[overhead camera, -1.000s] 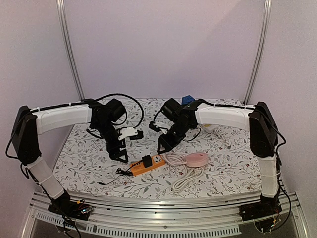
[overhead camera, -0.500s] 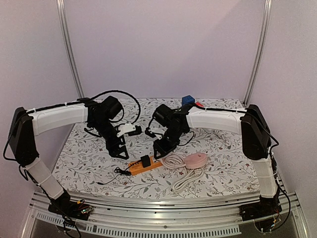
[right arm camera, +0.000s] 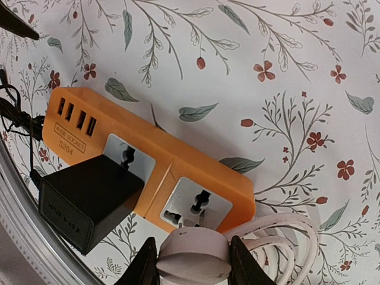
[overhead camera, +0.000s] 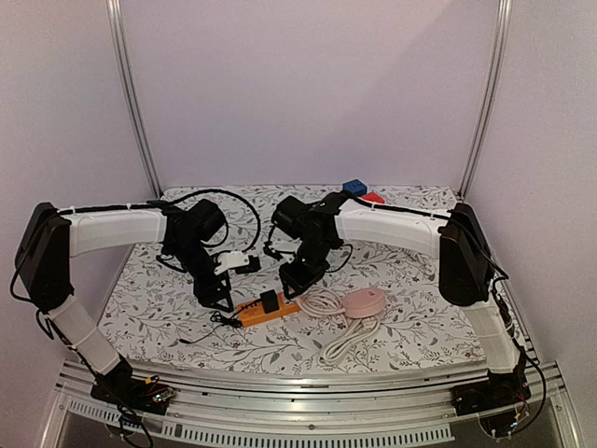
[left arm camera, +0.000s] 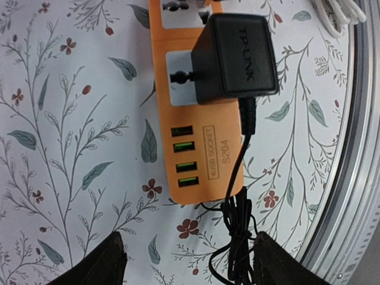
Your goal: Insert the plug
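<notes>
First the left claw point(left arm camera: 190, 267), spread apart and empty over the floral worktop point(left arm camera: 71, 148). Just ahead of its tips, orange power strip point(left arm camera: 159, 148) with black TP-Link adapter point(left arm camera: 237, 56) seated in one socket. Then the right claw point(right arm camera: 193, 264), clamped on the white plug point(right arm camera: 193, 252), right at the free socket point(right arm camera: 196, 208) just ahead. Probably light, rigid, smooth plastic; best pinched across the round body, as now, clear of the pin end. Beside that claw, looped white cord point(right arm camera: 285, 237), likely springy enough to tug the plug askew.
</notes>
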Available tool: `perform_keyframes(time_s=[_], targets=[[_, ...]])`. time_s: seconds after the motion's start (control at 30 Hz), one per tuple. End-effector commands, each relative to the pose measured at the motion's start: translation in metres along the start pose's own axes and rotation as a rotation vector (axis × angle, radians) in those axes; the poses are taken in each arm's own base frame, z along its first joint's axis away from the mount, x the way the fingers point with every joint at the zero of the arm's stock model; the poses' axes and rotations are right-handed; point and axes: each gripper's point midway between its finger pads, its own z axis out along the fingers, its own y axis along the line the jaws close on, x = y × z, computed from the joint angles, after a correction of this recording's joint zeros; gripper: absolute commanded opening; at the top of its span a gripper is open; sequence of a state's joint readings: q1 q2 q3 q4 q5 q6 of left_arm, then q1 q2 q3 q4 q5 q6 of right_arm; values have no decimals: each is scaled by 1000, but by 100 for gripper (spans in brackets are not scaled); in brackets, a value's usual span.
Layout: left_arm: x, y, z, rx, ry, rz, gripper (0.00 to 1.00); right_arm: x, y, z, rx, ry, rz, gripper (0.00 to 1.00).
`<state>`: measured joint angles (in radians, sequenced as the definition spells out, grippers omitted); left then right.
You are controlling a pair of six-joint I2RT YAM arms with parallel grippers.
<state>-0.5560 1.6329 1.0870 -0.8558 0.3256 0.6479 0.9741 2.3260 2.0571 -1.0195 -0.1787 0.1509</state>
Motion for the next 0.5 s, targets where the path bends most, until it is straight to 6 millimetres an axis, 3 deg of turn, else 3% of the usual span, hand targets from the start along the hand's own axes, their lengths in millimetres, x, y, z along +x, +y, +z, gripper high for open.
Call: perform_keyframes(time_s=[0.0,0.07,0.17,0.23,0.47], targets=[[-26,3,-10,26,-121,4,78,18,4,36,-16,84,-1,6],[-53,4,-29,34,-209,-5,82,13,-1,36,15,64,12,13],[-70,12,-42,14,-248,-37,84,9,-10,34,65,46,35,30],[-70,17,-41,-1,-232,-36,84,6,-10,33,65,34,42,37],[-59,15,-31,2,-201,-38,84,-8,1,27,21,-23,46,45]])
